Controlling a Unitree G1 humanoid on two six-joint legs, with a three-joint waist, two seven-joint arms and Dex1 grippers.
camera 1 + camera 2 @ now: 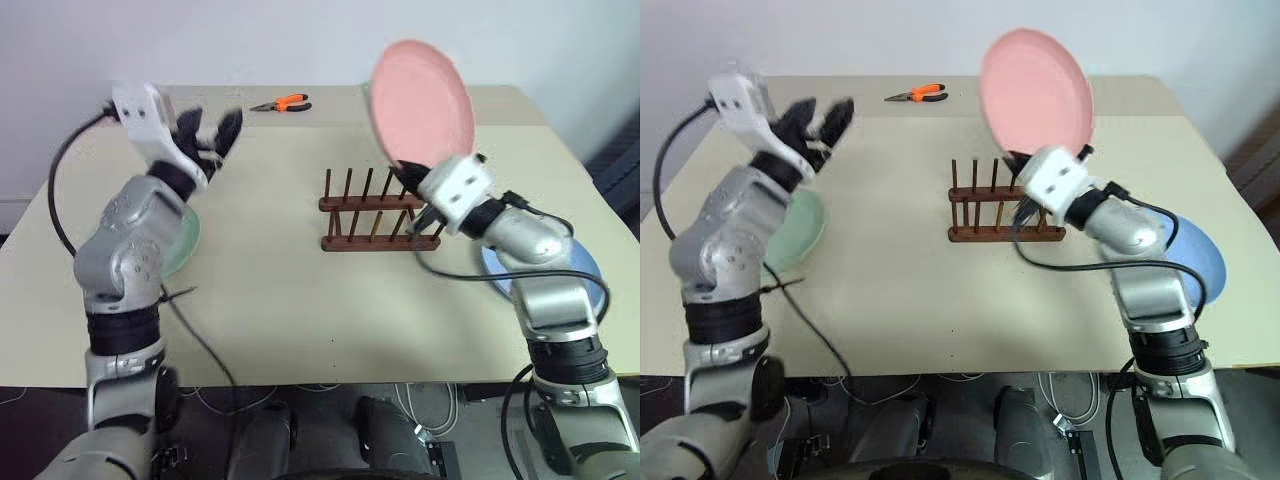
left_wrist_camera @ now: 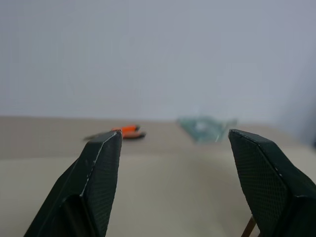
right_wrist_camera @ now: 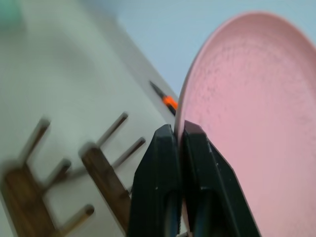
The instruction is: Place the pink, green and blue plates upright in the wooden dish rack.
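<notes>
1. Nearest the head camera, the right gripper (image 3: 178,136) had its two black fingers pressed onto the lower rim of the pink plate (image 1: 422,100), pinching it.
2. That plate stood raised on edge in the air, above and just behind the right end of the wooden dish rack (image 1: 380,212), its face turned towards the head camera.
3. No plate stood between the rack's upright pegs; the rack sat near the middle of the beige table (image 1: 300,290).
4. On the robot's left, the left gripper (image 1: 210,130) was lifted above the table with its fingers (image 2: 98,187) spread apart and nothing between them.
5. Partly hidden behind the left arm, the green plate (image 1: 800,232) lay flat on the table.
6. Behind the right arm, the blue plate (image 1: 1195,255) lay flat on the table near its right edge.
7. Orange-handled pliers (image 1: 283,102) lay near the far side of the table, well apart from the rack.
8. No brand, label or readable writing could be made out on any item.
</notes>
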